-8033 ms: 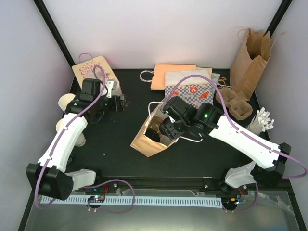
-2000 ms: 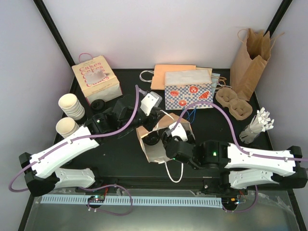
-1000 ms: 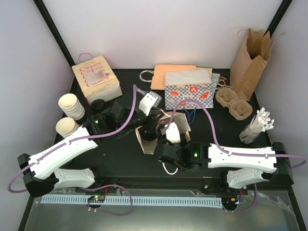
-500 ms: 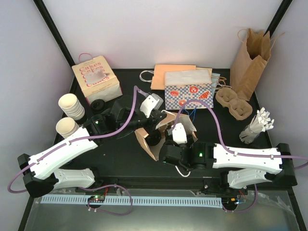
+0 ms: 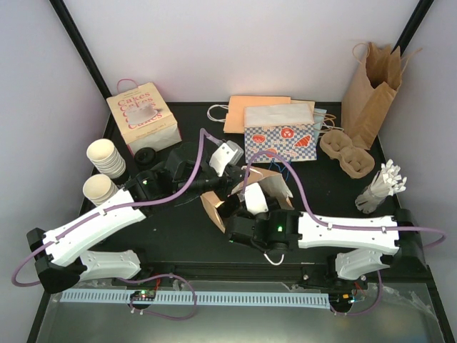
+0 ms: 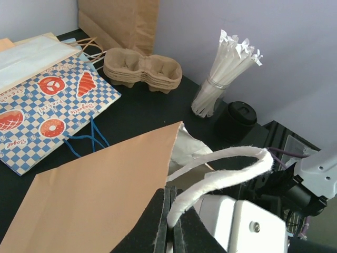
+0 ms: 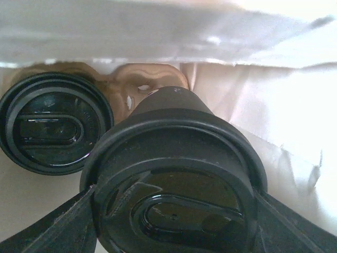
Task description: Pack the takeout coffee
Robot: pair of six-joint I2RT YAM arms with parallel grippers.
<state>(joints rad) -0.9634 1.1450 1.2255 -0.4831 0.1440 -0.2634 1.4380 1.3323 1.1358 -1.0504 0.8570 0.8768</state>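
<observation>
- Right gripper: the fingers are spread wide and pressed to either side of the coffee, clasping it at its black lid.
- The coffee is inside the open brown bag, near the middle of the tabletop. A second lidded cup sits just beside it in the bag, on the left of the right wrist view. Whether the two touch I cannot tell.
- Left gripper: pressed together on the bag's white handle, which loops up and out from the fingers. The bag's brown side is just beside it.
- Left edge: a stack of lidless cups, with another stack just behind it and a loose lid near them, toward the far side.
- Right edge: a bundle of wrapped straws standing upright. Farther back are the pulp carriers, nested together.
- Behind the bag is a blue checkered bag, which lies partly on a flat orange bag against the far edge.
- Far left corner: the Cakes box, with its handle loop on top.
- Far right corner: a tall bag — brown paper, upright, mouth open.
</observation>
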